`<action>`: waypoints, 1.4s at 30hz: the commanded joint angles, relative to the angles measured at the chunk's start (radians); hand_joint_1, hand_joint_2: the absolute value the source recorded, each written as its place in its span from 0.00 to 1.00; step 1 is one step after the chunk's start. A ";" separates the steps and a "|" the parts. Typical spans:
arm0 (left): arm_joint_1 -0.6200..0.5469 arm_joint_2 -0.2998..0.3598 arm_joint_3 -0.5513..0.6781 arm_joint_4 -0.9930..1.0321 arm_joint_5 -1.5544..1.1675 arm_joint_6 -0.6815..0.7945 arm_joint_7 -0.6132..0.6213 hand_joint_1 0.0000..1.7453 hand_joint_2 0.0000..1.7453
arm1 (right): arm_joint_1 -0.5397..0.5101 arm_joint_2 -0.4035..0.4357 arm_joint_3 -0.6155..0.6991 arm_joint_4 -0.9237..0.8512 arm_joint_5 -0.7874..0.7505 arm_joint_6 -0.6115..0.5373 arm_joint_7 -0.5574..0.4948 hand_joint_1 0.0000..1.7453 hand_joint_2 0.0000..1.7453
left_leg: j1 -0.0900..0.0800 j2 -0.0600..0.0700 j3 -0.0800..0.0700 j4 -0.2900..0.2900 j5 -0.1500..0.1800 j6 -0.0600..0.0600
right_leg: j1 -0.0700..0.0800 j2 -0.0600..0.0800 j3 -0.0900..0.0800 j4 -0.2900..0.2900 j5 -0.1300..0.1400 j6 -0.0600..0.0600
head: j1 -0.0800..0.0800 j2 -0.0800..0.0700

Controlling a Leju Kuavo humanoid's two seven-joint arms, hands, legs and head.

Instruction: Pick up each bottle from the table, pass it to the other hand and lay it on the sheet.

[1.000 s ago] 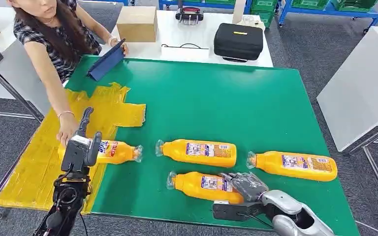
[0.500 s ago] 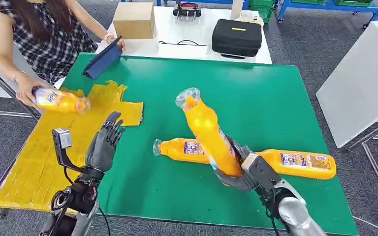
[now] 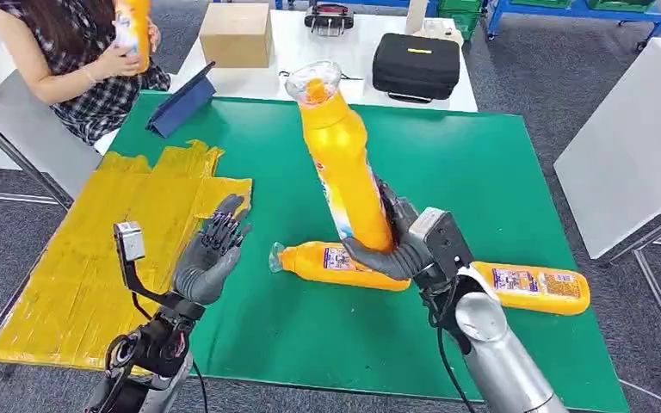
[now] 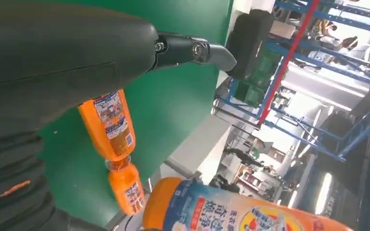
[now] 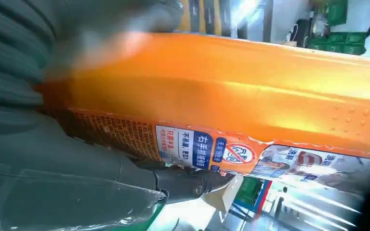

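Note:
My right hand [image 3: 400, 245] grips the base of an orange bottle [image 3: 340, 163] and holds it almost upright above the green table [image 3: 482, 163], cap end up. The right wrist view has the same bottle [image 5: 250, 91] close up, across my fingers. My left hand [image 3: 209, 258] is raised with its fingers spread and holds nothing, left of the bottle and apart from it, by the edge of the yellow sheet [image 3: 95, 249]. Two more orange bottles lie on the table: one [image 3: 336, 265] under my right hand, one [image 3: 529, 288] to its right.
A person sits at the far left corner holding another orange bottle [image 3: 132, 30] up. A blue tablet [image 3: 181, 107] leans at the table's far left edge. Behind on a white table are a cardboard box [image 3: 239, 36] and a black case [image 3: 416, 67]. A white table [image 3: 637, 146] stands right.
My right hand has lifted the bottle higher and more upright. My left hand moved a little toward it. The person took the bottle from the sheet and raised it to chest height.

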 commanded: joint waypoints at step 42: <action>-0.230 -0.029 -0.167 0.165 -0.058 0.124 0.020 0.00 1.00 | -0.258 0.338 0.473 0.711 0.329 -0.031 0.099 1.00 1.00 | 0.003 0.001 0.001 0.000 -0.001 -0.004 | 0.002 -0.003 0.000 -0.001 -0.003 -0.003 | 0.000 0.000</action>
